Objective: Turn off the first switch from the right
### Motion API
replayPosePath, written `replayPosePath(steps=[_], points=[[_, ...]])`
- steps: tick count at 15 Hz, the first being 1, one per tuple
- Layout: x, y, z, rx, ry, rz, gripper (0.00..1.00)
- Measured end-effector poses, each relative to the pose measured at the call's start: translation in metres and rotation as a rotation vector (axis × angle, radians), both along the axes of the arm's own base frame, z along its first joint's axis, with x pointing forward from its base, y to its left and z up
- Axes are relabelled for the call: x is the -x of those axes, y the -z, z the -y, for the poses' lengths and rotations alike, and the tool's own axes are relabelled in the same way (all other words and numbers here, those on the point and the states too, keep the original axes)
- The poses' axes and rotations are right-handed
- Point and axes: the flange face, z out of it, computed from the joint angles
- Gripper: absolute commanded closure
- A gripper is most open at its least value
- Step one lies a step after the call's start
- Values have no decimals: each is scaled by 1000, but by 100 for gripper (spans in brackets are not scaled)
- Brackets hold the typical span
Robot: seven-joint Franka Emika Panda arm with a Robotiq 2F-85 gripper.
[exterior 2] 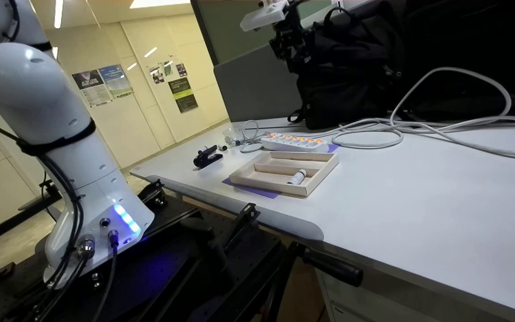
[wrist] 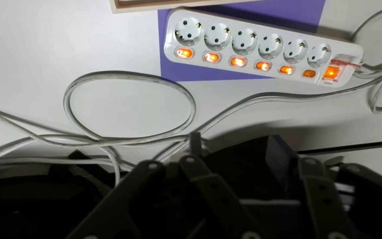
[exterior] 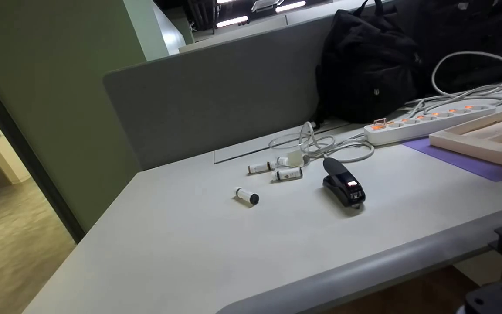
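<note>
At the wrist view's upper right, the strip [wrist: 259, 55] has its left-end switch [wrist: 184, 53] and right-end switch [wrist: 331, 72] both lit, so whichever is meant, turning it off looks not yet done, the gripper [wrist: 235, 147] at lower centre, jaws apart.

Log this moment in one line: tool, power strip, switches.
tool: open, apart from power strip | main switch: lit | adjacent small switch: looks unlit | other small switches: lit

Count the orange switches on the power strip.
7 in the wrist view: six small switches in a row, plus a larger square switch at the row's right end. None looks hidden.
</note>
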Motion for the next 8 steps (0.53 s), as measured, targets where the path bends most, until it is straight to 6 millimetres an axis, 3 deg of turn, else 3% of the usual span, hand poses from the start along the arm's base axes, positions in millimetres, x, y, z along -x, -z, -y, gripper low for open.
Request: replayPosePath(steps=[2,3,5,8], points=[[-13,19,-4,-3,-2,-24,90],[-17,28,-7,-2,-3,-48,71],[-20,38,-11,-1,-10,-61,85],[-19,35,-9,-2,-9,-55,89]])
